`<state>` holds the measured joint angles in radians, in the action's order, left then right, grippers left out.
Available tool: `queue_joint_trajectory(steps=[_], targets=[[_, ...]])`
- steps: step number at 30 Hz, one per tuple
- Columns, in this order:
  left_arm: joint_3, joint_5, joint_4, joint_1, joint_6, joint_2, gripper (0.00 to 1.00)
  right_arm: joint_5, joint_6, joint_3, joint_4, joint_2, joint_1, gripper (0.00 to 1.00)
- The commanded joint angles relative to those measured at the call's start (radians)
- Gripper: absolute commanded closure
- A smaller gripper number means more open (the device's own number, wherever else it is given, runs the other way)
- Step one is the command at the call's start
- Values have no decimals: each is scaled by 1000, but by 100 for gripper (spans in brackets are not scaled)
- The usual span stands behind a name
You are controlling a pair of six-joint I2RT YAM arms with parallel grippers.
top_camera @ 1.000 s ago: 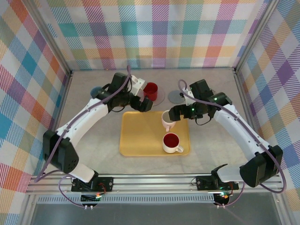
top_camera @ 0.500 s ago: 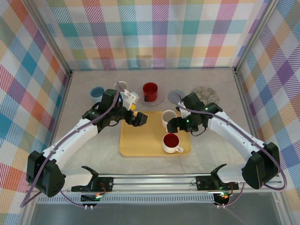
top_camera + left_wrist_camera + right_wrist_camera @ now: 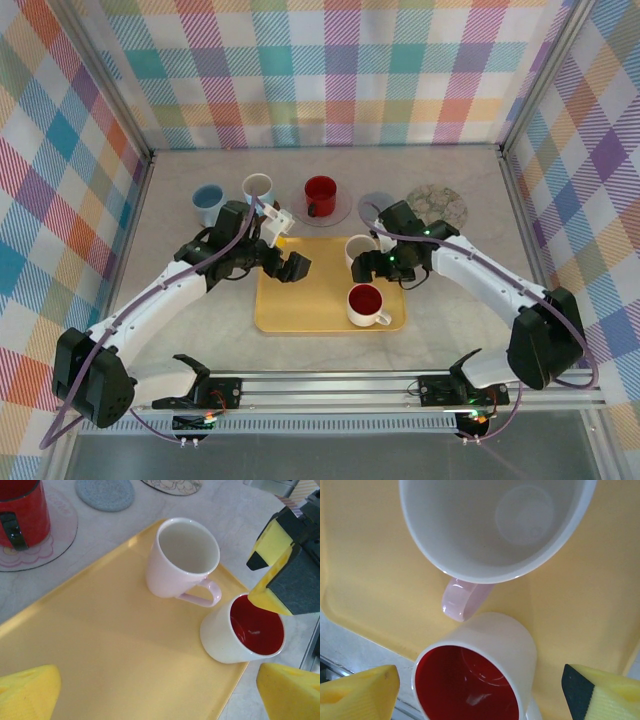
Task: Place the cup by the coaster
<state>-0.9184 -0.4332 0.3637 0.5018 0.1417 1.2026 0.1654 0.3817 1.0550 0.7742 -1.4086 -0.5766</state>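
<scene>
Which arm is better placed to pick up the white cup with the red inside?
The right, I'd judge: its open gripper hangs over the tray's right side, fingers either side of that cup; the left gripper is farther off.

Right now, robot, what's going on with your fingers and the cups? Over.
Left fingers open over yellow tray. Right fingers open above white cup with red inside. Pale pink cup stands close beside it.

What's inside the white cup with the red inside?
Nothing that I can see. Inside the white cup there is just shiny red wall, with a little glint of light. Part of the bottom is cut off in the close view, so I can't check every bit.
</scene>
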Motion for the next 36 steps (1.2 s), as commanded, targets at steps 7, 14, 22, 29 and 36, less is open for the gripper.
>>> queue_joint_trajectory(steps=[7, 14, 22, 29, 36], targets=[[3, -2, 31, 7, 64, 3, 0, 18, 18, 43, -19, -79, -11, 15], [13, -13, 20, 7, 41, 23, 0, 0, 34, 61, -20, -117, -12, 15], [26, -3, 11, 7, 39, 15, 0, -15, 59, 71, -52, -156, -14, 13], [1, -28, 34, 7, 57, 44, 0, -66, 7, 116, -7, -200, -14, 11], [-17, -65, 17, 7, 34, 77, 0, -125, -39, 132, 34, -211, -12, 8]])
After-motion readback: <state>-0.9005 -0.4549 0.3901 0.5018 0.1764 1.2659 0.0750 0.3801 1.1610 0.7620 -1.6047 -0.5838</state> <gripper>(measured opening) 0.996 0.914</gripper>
